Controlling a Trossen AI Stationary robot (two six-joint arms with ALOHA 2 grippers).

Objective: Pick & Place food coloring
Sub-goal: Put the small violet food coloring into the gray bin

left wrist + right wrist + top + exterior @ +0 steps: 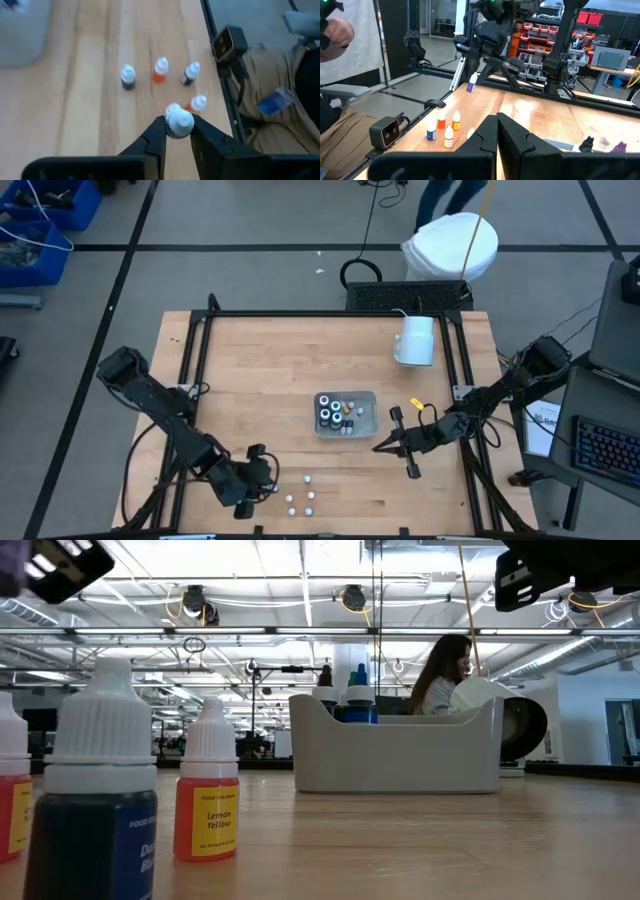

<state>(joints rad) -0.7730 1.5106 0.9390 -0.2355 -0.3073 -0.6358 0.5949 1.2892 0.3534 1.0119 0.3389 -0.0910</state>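
The task stands partly complete, in my judgement. The tray (366, 396) near the table's middle already holds several dark pots (327, 411) and a few small bottles, while five bottles (300, 497) stand loose on the wood well away from the tray, toward the table's front edge. A sixth bottle (178, 122) is off the table, pinched by its white cap between the fingers of the left gripper (178, 136); the right wrist view shows the same bottle (471, 85) hanging clear above the wood. That gripper (262, 475) sits just beside the loose group, on the side away from the tray, its arm reaching in from the table's left edge. The lifted bottle has yet to travel to the tray, and the five standing ones remain to be collected. The right gripper (385, 443) hangs just beside the tray's near right corner, jaws fully together and holding nothing, its arm stretched in from the right edge.
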